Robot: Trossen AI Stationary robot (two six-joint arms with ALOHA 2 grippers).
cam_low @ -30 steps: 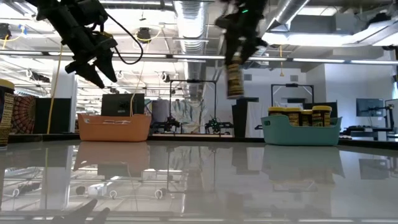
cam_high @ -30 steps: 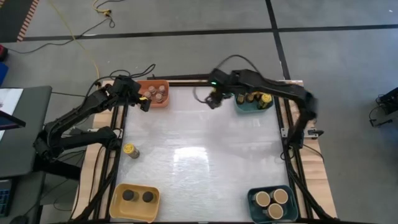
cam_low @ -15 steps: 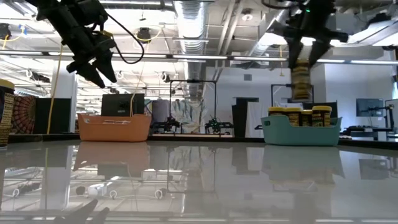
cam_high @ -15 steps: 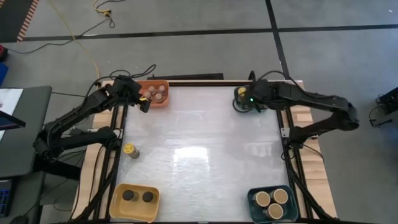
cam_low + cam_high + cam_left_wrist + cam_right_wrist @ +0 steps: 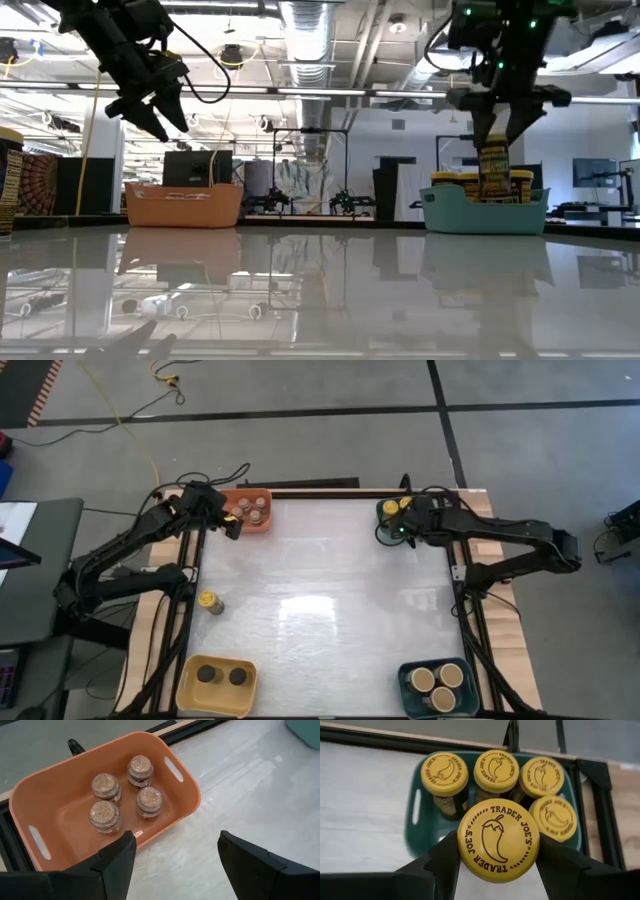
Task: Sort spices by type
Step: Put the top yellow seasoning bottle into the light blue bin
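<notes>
Yellow lids fill the right wrist view: the right hand [image 5: 497, 862] is clenched on a yellow-lidded jar [image 5: 498, 839], its two dark fingers [image 5: 437, 867] pressing the jar's sides, and four more yellow-lidded jars [image 5: 496, 770] stand below it in the teal bin [image 5: 422, 827]. In the high view this bin sits at the upper right of the tabletop [image 5: 320, 600], mostly covered by the right arm. In the low view the held jar [image 5: 493, 170] hangs at the level of the bin's rim, among the jars already standing there, at the right of the frame.

The left hand [image 5: 228, 520] hovers released, holding nothing, at the near edge of the orange bin [image 5: 262, 526] in the upper left of the high view. Its wrist view shows four grey-topped jars [image 5: 137, 770] standing upright in that bin, clustered together.

One more yellow-lidded jar [image 5: 208, 601] stands alone at the left edge of the tabletop, at mid height. A yellow bin [image 5: 190, 688] at lower left holds two black-lidded jars [image 5: 206, 674]. A second teal bin [image 5: 410, 695] at lower right holds three tan-lidded jars [image 5: 423, 679].
</notes>
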